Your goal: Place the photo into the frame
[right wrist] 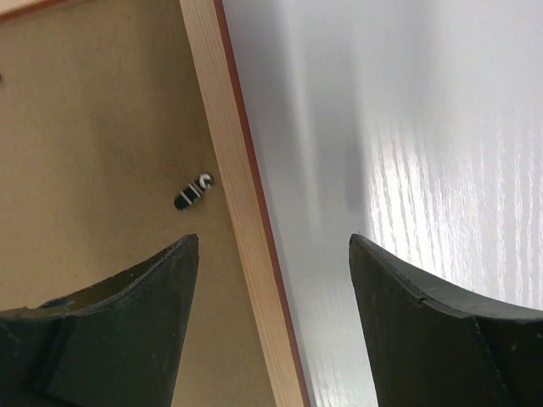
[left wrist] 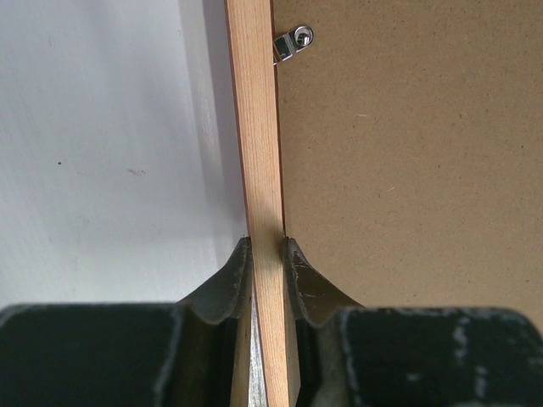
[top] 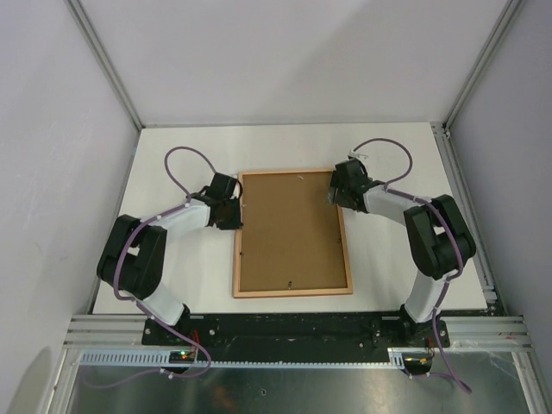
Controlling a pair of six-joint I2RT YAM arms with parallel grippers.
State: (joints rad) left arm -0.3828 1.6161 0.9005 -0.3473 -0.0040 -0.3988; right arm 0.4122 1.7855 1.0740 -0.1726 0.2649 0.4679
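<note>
At the left of the overhead view, your left arm (top: 138,254) reaches in across the white worktop (top: 285,147) towards the middle. The left jaws are pinching the left rail of the frame (top: 293,292), high on that side. In the left wrist view the two dark fingers (left wrist: 225,288) press the pale wood rail (left wrist: 259,127) from either side. A metal turn clip (left wrist: 293,42) sits at the top, just right of the rail.

The frame lies flat in the centre of the overhead view with its back up and its long sides running from bottom to top. A brown backing board (top: 291,233) fills the frame.

At the upper right corner of the frame are your right jaws, spread wide. In the right wrist view they straddle the right rail (right wrist: 233,195) without touching it. One finger (right wrist: 127,322) is over the backing board (right wrist: 93,127), the other over bare worktop (right wrist: 407,127). A small dark clip (right wrist: 193,192) lies just left of that rail, and a thin red-orange edge runs along its right side. The right arm (top: 440,237) bends back to the lower right.
</note>
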